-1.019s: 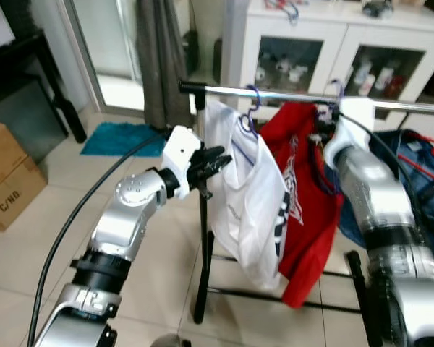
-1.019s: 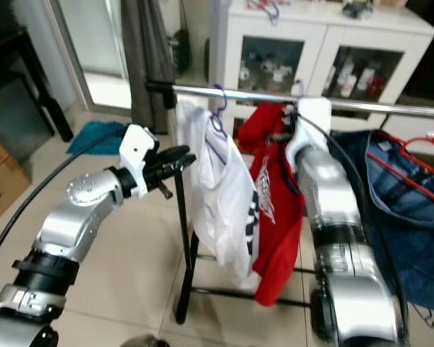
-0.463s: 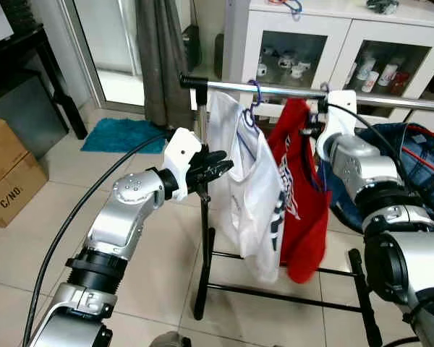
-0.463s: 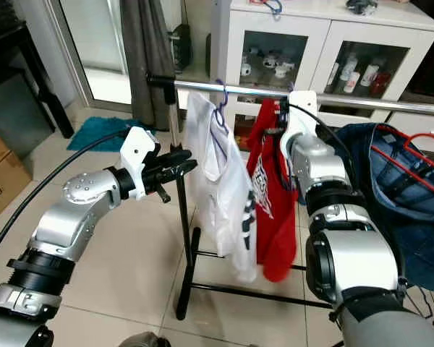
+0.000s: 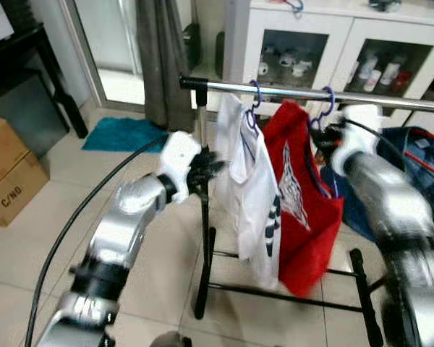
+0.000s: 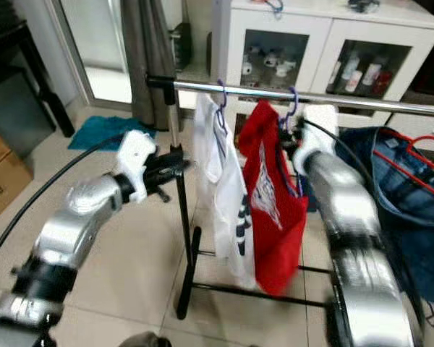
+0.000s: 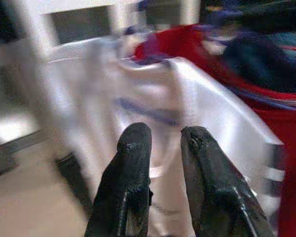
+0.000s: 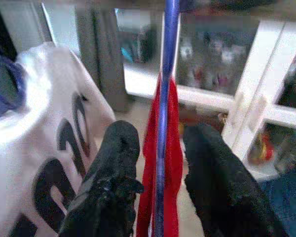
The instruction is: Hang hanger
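The red shirt's blue hanger [image 6: 292,107] is hooked over the rail [image 6: 362,103]. The right gripper [image 8: 160,148], fingers spread either side of the hanger's neck, should back straight out without snagging it. The left gripper [image 7: 160,153], slightly parted and empty, hovers beside the white shirt [image 5: 257,188].

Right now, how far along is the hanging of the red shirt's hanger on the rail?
Done, it seems: the red shirt's purple hanger hook sits over the silver rail, beside the white shirt.

In hand: the right gripper has its open fingers either side of the hanger's blue neck.

Left: backing the right gripper away. The left gripper is near the rack's upright post, holding nothing.
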Motion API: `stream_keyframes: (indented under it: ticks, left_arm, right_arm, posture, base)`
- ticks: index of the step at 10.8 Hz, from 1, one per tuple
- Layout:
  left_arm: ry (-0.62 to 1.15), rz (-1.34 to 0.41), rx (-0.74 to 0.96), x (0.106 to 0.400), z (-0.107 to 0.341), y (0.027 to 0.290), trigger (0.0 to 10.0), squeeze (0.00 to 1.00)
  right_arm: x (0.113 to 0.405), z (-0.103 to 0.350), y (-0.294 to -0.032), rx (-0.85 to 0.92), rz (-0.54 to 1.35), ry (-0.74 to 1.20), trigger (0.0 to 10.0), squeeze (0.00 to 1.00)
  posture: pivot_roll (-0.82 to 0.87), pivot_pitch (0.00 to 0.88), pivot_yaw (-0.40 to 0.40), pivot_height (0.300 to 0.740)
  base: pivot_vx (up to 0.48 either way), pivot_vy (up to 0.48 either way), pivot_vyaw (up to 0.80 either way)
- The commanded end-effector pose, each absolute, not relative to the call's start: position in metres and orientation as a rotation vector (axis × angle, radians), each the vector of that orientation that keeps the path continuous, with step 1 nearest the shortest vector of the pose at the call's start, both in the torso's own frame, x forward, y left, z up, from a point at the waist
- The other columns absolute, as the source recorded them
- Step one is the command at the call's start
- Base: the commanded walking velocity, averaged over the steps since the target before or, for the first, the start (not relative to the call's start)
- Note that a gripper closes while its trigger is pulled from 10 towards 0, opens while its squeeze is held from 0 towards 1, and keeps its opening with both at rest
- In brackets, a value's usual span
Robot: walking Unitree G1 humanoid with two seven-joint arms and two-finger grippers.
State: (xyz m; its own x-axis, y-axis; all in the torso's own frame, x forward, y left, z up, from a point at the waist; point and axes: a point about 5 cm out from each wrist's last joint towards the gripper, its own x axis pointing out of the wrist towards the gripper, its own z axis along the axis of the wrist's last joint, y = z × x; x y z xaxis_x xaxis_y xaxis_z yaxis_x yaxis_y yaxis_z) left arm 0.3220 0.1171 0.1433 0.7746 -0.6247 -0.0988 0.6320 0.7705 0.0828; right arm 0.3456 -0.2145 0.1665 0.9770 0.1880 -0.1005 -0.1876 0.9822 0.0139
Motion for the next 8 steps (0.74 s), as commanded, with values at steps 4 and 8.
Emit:
stream_keyframes:
  ticks: [4,8]
  left_arm:
    - [0.015,-0.439,0.037,0.292,0.132,0.139,10.0,0.0]
    - [0.062,-0.354,0.045,0.274,0.115,0.143,10.0,0.0]
  right_arm:
    - [0.256,0.162,-0.205,0.106,0.261,0.01,10.0,0.0]
    - [0.228,0.131,-0.209,0.106,0.123,0.131,10.0,0.0]
  posture:
    - [0.02,0.0,0.018,0.74]
    - [0.04,0.0,-0.024,0.74]
  base:
    - [0.0,-0.24,0.0]
    - [0.0,-0.48,0.0]
